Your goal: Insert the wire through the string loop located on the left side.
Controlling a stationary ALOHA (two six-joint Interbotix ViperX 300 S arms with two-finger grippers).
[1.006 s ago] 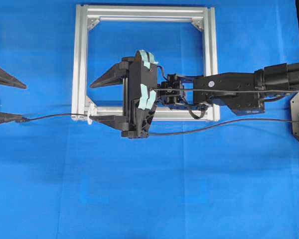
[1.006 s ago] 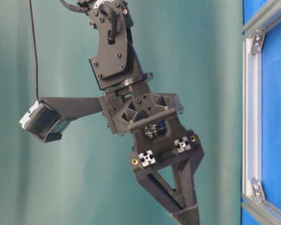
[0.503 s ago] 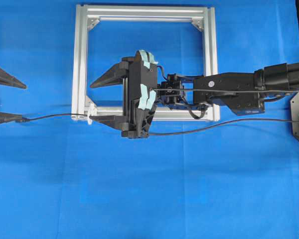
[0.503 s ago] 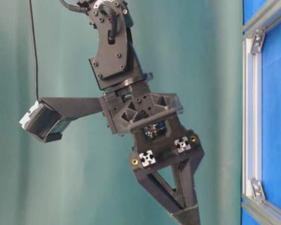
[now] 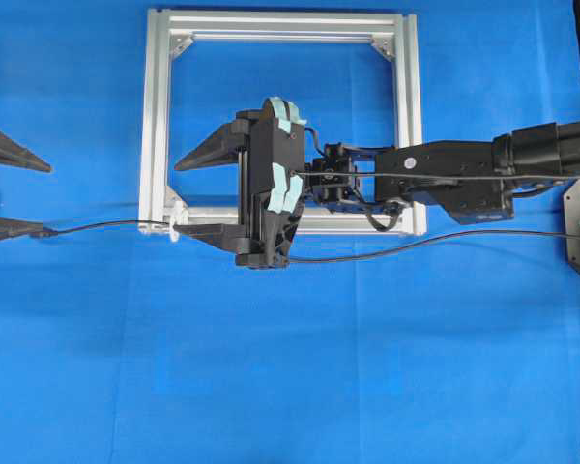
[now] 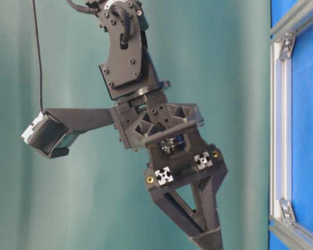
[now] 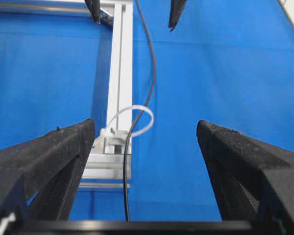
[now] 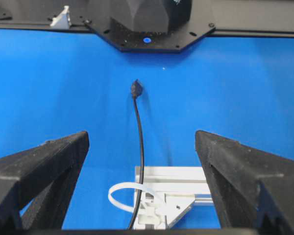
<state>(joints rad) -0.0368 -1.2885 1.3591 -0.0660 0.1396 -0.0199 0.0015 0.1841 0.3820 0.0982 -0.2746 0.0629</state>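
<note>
Wire: the wire [image 5: 106,226] lies on the blue worktop [image 5: 290,367], running from the right edge under the right arm and through the string loop [image 7: 134,120]; its plug [image 8: 136,88] rests out past the frame on the left.
String loop: small and whitish, fixed at the lower-left corner of the silver frame [image 5: 155,116], with the wire passing through it.
Left claw: the left claw [image 7: 143,161] is spread wide, holding nothing, at the left edge of the overhead view, the wire running between its fingers.
Right claw: the right claw [image 5: 198,196] is wide open and empty, poised over the frame, its lower finger near the loop.
</note>
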